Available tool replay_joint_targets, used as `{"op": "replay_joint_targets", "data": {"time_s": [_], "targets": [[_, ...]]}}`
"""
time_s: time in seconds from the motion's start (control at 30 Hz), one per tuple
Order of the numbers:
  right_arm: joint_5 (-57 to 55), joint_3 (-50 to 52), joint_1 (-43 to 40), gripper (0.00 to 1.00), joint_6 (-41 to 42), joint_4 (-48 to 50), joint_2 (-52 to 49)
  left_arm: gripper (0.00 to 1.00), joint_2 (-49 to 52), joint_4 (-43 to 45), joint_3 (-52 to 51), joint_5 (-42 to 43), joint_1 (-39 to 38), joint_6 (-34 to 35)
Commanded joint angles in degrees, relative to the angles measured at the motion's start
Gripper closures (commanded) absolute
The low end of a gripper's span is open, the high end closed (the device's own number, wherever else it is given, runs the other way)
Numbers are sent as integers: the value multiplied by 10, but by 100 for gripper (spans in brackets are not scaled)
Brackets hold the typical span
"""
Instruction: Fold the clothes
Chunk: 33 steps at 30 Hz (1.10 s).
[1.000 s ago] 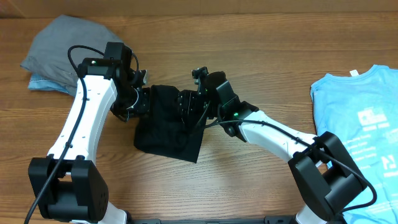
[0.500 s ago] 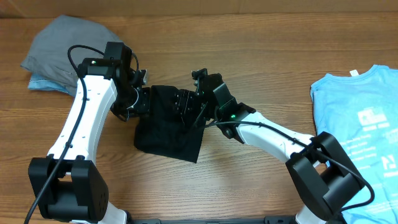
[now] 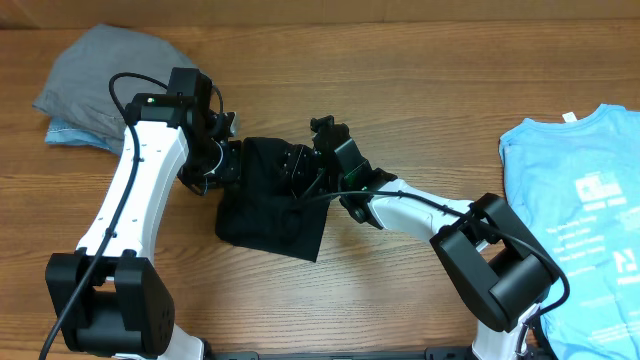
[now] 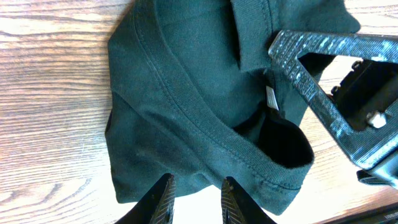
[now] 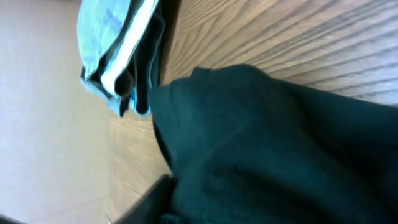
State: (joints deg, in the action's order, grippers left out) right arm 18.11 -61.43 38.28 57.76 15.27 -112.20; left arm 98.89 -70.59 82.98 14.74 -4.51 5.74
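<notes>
Overhead: looks straight down on my whole table point(image 3: 400, 60) | wrist cameras: close, low | shared: black T-shirt point(image 3: 270, 220), frame centre.

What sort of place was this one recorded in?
Likely a robotics lab bench, hard to confirm: a wooden table, a left arm and a right arm over it, and a black T-shirt, a light blue T-shirt and a grey bundle laid out.

Soft, even light, faint shadows; left wrist view sharp, right wrist view blurred across the black T-shirt point(image 5: 280, 149)
</notes>
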Motion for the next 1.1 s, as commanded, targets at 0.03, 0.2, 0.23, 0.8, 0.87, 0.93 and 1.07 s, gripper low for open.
{"op": "replay_joint_targets", "data": {"time_s": [0.03, 0.2, 0.23, 0.8, 0.87, 0.93, 1.07], "targets": [[54, -12, -11, 89, -1, 3, 2, 71, 0, 1, -3, -1, 0, -10], [94, -13, -52, 96, -78, -68, 38, 71, 0, 1, -3, -1, 0, -10], [94, -13, -63, 96, -97, -91, 48, 71, 0, 1, -3, -1, 0, -10], [140, -13, -194, 60, -257, -234, 89, 46, 0, -7, -3, -19, 0, -31], [201, -13, -200, 61, -269, -266, 103, 43, 0, -14, -3, -19, 0, -34], [241, -13, -194, 60, -281, -309, 118, 41, 0, -21, -3, -20, 0, -42], [252, -13, -145, 53, -280, -404, 127, 42, 0, -27, -3, -29, 0, -42]]}}
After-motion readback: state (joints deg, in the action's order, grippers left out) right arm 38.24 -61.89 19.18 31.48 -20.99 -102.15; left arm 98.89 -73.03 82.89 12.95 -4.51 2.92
